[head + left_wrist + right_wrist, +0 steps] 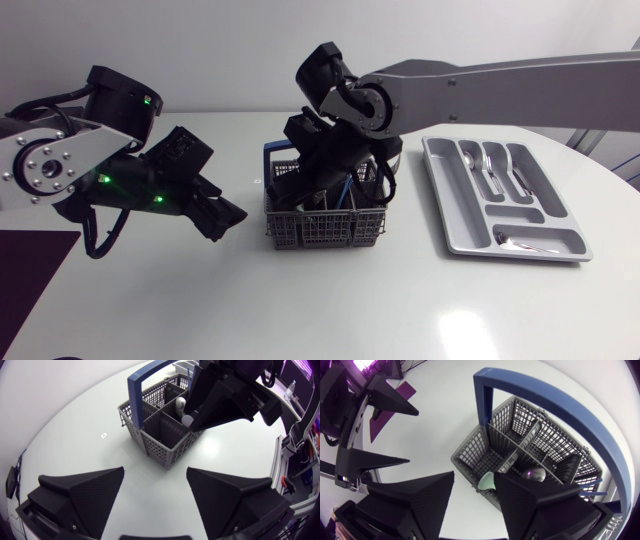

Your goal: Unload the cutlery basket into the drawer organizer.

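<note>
Snagging is the likeliest trouble. The right gripper [474, 476] is low over the cutlery basket [325, 228] at the table's [300, 310] middle, jaws part-open around a pale handle end [487, 480]. An off-centre pinch could drop it or drag the light basket across the glossy white top. The left gripper [155, 480] hangs wide open and unladen just beside the basket. The drawer organizer [455, 215] lies near the right edge.

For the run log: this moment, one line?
right gripper: open, at cutlery basket; left gripper: open, beside basket; drawer organizer: partly filled
</note>
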`<action>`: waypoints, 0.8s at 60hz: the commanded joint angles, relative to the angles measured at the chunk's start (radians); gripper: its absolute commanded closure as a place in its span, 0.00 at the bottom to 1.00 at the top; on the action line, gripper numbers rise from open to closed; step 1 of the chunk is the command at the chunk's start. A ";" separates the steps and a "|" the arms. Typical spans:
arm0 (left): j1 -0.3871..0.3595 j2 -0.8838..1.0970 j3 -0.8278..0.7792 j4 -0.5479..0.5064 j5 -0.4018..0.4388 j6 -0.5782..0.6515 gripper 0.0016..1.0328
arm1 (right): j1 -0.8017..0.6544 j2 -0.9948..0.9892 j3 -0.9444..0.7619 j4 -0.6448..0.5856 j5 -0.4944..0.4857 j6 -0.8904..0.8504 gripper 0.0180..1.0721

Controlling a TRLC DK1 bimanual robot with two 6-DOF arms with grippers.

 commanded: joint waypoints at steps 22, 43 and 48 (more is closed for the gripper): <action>0.012 -0.020 -0.087 0.075 0.030 0.027 0.16 | 0.012 0.057 0.011 0.005 0.032 0.047 0.79; -0.004 -0.020 -0.107 0.091 0.030 0.024 0.16 | 0.012 0.043 -0.024 0.012 0.067 0.025 0.95; -0.010 -0.023 -0.110 0.091 0.030 0.023 0.16 | 0.012 0.017 -0.047 0.023 0.067 0.018 0.95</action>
